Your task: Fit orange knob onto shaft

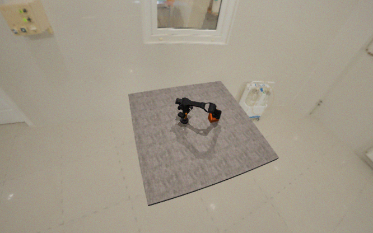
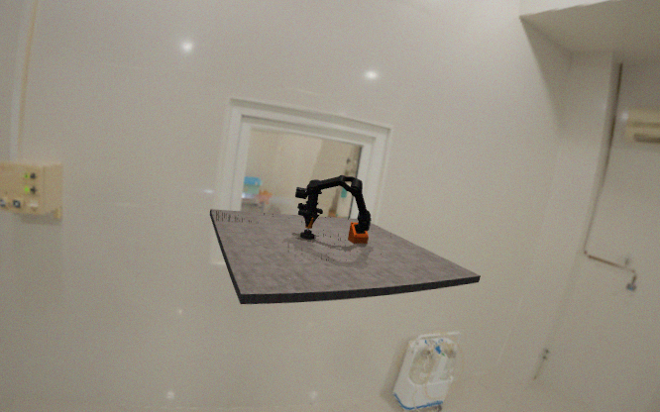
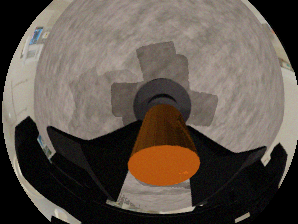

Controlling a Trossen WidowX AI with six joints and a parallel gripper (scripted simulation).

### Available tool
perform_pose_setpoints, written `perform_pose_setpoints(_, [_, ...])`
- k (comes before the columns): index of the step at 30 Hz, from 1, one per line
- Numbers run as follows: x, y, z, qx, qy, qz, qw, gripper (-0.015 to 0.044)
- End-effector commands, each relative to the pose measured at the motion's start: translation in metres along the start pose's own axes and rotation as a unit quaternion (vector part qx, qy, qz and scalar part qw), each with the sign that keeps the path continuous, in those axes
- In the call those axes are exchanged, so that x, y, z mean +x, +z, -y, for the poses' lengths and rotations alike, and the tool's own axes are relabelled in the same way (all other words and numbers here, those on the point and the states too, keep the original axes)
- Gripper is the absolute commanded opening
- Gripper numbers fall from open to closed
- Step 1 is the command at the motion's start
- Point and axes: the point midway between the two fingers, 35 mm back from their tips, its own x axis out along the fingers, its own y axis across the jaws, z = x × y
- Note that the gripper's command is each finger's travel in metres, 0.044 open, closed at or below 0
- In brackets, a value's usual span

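Observation:
The orange knob (image 1: 185, 116) (image 2: 309, 223) (image 3: 164, 165) is between the two black fingers of my gripper (image 3: 163, 127), which is shut on it. Its flat round top faces the wrist camera, and its underside with the hole is hidden. The dark round pedestal (image 1: 183, 121) (image 2: 307, 235) (image 3: 143, 94) is directly below the knob; in the wrist view the knob's lower end overlaps it. A black arc shows on the pedestal just beyond the knob. The silver shaft and its flat side cannot be seen. The views do not show whether knob and pedestal touch.
The grey table (image 1: 199, 173) (image 2: 322, 278) carries the pedestal and the arm's orange base (image 1: 213, 118) (image 2: 357, 235), which stands to the right of the pedestal in the top and exterior views. The black arm arches from the base over to the pedestal. Arm shadows lie around the pedestal.

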Motion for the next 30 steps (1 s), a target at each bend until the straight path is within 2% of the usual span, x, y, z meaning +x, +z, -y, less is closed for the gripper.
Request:
perform_pose_setpoints(1, [-0.0043,0.0026,-0.0012,-0.036,0.002,0.004,0.999,0.0000])
perform_pose_setpoints(5, [-0.0051,0.0041,-0.0013,-0.097,0.002,0.004,0.995,0.0000])
perform_pose_setpoints(30, [0.0009,0.0006,-0.0005,-0.097,0.002,0.004,0.995,0.0000])
